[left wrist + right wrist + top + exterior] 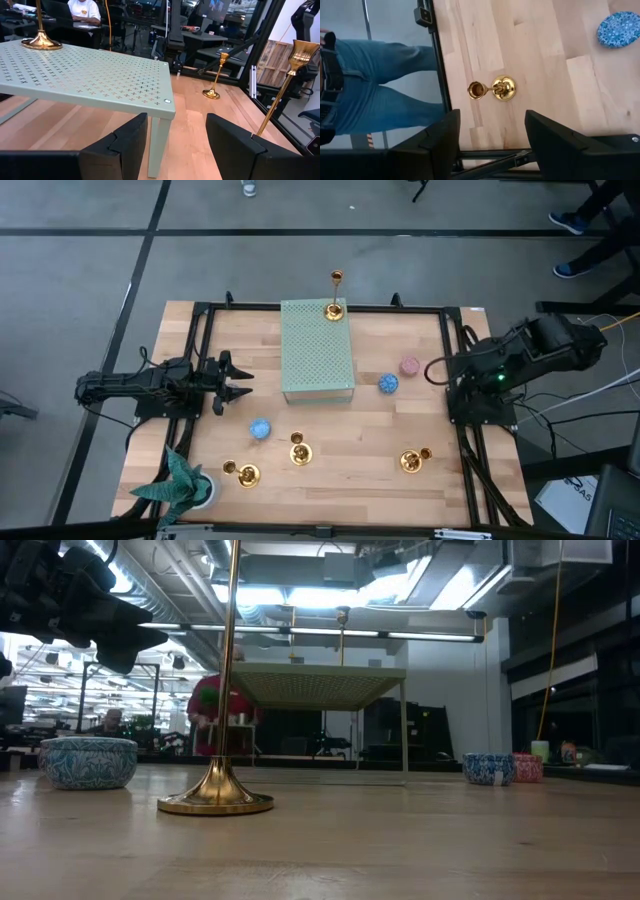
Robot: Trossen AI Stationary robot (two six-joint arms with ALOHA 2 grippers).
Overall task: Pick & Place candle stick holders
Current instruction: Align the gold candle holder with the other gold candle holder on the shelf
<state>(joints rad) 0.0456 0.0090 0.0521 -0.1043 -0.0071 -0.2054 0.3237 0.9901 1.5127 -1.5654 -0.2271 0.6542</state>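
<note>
Four brass holders are seen from above: one (335,308) stands on the far end of the green perforated stand (318,350), and three stand on the bare wood near the front edge, at about (244,473), (298,451) and (411,460). The left gripper (236,383) is held at the table's 9 o'clock edge, fingers spread with nothing between them, pointing toward 3 o'clock at the stand's near-left side. From it, the holder on the stand lies toward 1 o'clock, well apart, and the two nearest floor holders lie toward 5 o'clock. In the left wrist view the stand's top is just ahead of the fingers (125,145). The right gripper (490,135) is moving at the table's 3 o'clock edge, aimed downward, fingers likewise spread and empty; in its wrist view one holder (495,88) is seen on the wood just beyond the fingertips, not touched. A blue disc (260,428) lies near the front-left holders, and a blue disc (388,384) and pink disc (409,366) lie beside the stand's right side.
</note>
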